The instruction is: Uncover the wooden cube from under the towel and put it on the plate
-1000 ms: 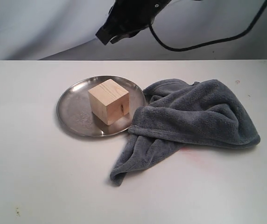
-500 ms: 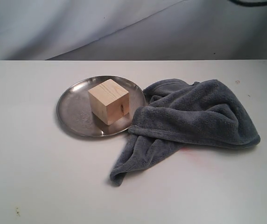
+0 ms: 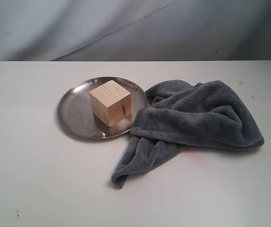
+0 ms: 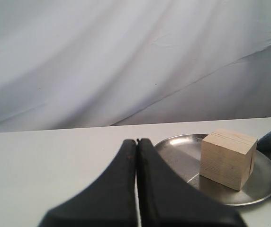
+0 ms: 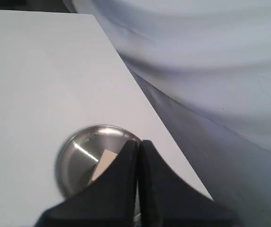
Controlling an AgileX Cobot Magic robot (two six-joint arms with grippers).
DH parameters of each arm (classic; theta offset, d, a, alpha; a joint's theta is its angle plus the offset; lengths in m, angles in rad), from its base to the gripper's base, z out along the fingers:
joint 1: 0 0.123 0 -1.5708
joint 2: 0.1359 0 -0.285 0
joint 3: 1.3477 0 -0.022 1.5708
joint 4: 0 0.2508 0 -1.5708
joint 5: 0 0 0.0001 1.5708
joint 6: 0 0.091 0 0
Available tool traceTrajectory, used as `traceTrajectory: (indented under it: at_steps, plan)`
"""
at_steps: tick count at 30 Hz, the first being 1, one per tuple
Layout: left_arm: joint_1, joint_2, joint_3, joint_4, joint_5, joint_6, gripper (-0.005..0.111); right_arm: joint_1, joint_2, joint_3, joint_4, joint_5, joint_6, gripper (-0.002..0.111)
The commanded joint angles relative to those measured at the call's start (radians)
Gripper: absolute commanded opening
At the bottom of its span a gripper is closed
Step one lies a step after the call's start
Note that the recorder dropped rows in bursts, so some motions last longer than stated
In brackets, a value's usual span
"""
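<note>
Plate [image 3: 74,117] holds wooden cube [image 3: 110,102]; towel [image 3: 202,118] against rim. Left pincer [image 4: 136,143], right pincer [image 5: 139,144] both clenched, empty.

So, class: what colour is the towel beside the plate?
Grey-blue, a plain fluffy fleece; the towel shows best in the exterior view, lying crumpled next to the plate.

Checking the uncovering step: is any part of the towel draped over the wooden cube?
No, the wooden cube sits bare on the plate, with the towel bunched beside it.

White table [image 3: 40,189], creased pale cloth backdrop [image 3: 78,28] behind it
</note>
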Motion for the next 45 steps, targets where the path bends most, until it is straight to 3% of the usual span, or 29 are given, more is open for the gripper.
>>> traceTrajectory:
  at_steps: [1, 7, 10, 18, 26, 32, 45]
  plan:
    - [0.002, -0.004, 0.004, -0.002, -0.011, -0.002, 0.000, -0.007, -0.107, 0.197, -0.111, -0.184, 0.084, 0.000]
    - [0.002, -0.004, 0.004, -0.002, -0.011, -0.002, 0.000, -0.007, -0.300, 0.578, -0.403, -0.643, 0.446, 0.000]
    - [0.002, -0.004, 0.004, -0.002, -0.011, -0.002, 0.000, -0.013, -0.363, 0.719, -0.573, -0.753, 0.639, 0.000]
    - [0.002, -0.004, 0.004, -0.002, -0.011, -0.002, 0.000, -0.237, -0.428, 0.906, -0.593, -0.762, 0.752, 0.000]
    - [0.002, -0.004, 0.004, -0.002, -0.011, -0.002, 0.000, -0.461, -0.623, 1.114, -0.593, -0.883, 0.758, 0.000]
    - [0.002, -0.004, 0.004, -0.002, -0.011, -0.002, 0.000, -0.514, -0.799, 1.242, -0.562, -0.883, 0.760, 0.000]
    - [0.002, -0.004, 0.004, -0.002, -0.011, -0.002, 0.000, -0.516, -1.057, 1.455, -0.538, -0.811, 0.757, 0.000]
